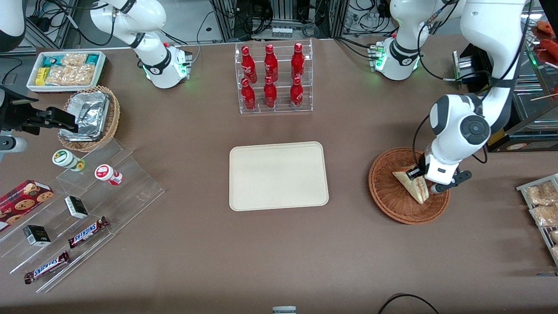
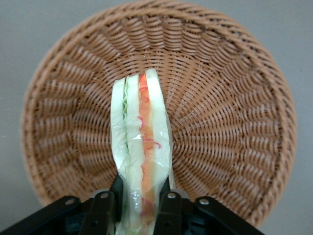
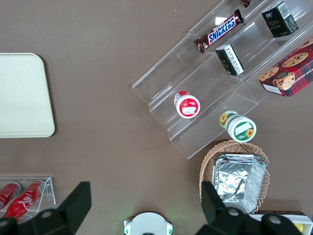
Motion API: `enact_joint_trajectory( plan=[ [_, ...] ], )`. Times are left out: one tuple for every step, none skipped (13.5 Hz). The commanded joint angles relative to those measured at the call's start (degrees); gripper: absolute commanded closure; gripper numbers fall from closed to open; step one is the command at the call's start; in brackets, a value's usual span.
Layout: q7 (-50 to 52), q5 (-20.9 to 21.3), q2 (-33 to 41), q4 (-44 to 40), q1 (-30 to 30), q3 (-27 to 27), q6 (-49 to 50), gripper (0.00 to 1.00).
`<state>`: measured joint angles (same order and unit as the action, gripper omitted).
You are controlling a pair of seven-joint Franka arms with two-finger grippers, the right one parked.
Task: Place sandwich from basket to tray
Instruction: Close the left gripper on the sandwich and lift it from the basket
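Note:
The sandwich [image 1: 412, 185] [image 2: 142, 142], a pale wedge wrapped in clear film with orange and green filling along its edge, sits in the reddish-brown wicker basket [image 1: 383, 196] [image 2: 230, 98]. My left gripper [image 1: 422, 178] [image 2: 142, 188] reaches down over the basket and is shut on the sandwich, one black finger pressed on each bread face. I cannot tell whether the sandwich still rests on the weave. The cream-beige tray [image 1: 279, 176] [image 3: 22, 93] lies bare at the table's middle, beside the basket toward the parked arm's end.
A clear rack of red bottles [image 1: 273, 78] stands farther from the front camera than the tray. Toward the parked arm's end are a stepped acrylic display [image 1: 130, 183] with snacks, a tan basket of foil containers [image 1: 89, 115] and a white snack bin [image 1: 65, 69]. Packets on a rack [image 1: 542, 209] lie at the working arm's end.

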<state>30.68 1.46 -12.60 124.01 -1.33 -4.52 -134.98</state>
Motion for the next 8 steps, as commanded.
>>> enact_joint_trajectory(
  plan=[
    [-0.09,0.30,3.10,-10.06,-2.17,-0.31,14.87,1.00],
    [-0.18,0.82,3.37,-13.50,-4.10,-0.31,18.83,1.00],
    [-0.18,1.35,3.37,-16.84,-6.21,-0.40,21.92,1.00],
    [-0.27,1.70,2.94,-19.74,-9.28,-0.75,24.39,1.00],
    [-0.27,3.01,2.24,-20.90,-13.22,-0.75,25.02,1.00],
    [-0.10,3.29,1.71,-21.09,-16.83,-0.75,24.59,1.00],
    [-0.01,2.94,1.01,-21.09,-19.30,-0.93,24.24,1.00],
    [0.17,1.98,-0.57,-22.13,-21.50,-1.71,23.63,1.00]
  ],
)
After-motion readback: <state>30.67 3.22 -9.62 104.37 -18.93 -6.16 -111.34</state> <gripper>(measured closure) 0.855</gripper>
